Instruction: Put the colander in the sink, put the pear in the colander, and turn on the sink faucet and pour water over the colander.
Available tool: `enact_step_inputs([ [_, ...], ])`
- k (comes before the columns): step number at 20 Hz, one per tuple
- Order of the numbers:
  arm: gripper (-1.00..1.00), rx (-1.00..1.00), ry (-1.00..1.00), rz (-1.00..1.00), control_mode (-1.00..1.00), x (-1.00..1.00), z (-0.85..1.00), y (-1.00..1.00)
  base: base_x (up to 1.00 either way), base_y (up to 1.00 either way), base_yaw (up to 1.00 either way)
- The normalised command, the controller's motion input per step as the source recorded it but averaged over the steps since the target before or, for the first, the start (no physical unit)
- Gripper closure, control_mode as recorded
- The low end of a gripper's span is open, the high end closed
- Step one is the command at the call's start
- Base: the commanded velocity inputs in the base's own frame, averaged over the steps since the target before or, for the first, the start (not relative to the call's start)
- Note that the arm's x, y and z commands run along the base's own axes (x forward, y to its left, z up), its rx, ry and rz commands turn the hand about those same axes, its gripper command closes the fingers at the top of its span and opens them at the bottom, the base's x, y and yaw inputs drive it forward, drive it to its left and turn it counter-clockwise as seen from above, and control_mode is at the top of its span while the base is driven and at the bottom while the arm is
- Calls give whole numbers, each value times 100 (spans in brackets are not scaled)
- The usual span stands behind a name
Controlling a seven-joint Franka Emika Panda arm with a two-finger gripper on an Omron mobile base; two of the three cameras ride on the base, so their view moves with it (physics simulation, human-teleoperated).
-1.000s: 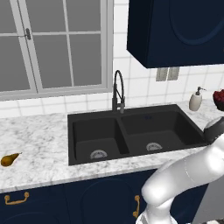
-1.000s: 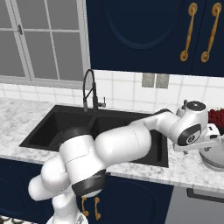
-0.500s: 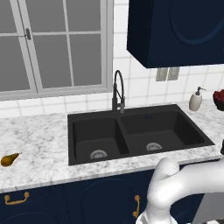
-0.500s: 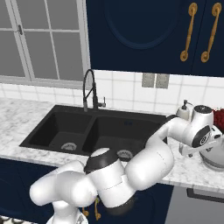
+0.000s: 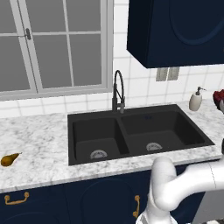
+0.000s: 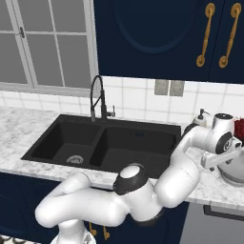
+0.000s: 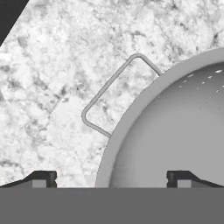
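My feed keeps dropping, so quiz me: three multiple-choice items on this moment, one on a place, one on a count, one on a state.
1. Where is the pear?
A. in the sink
B. on the counter left of the sink
C. in the colander

2. How many basins does the sink have?
A. one
B. two
C. three

3. The end effector is:
A. open above the colander rim
B. shut on the faucet
C. shut on the pear

Key: B, it lies on marble far left; B, a divider splits two drains; A, fingertips stand wide apart astride the rim.
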Motion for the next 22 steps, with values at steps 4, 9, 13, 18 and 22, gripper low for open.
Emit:
enact_step_inputs([
  [4,-100,1,0,14,-100,19,-23,-33,0,0,0],
  [9,-100,5,1,10,-100,4,-35,-23,0,0,0],
  [13,100,2,1,4,-100,0,-50,9,0,0,0],
  [18,100,0,0,0,-100,-7,-14,30,0,0,0],
  [22,100,3,-6,0,-100,-29,13,53,0,0,0],
])
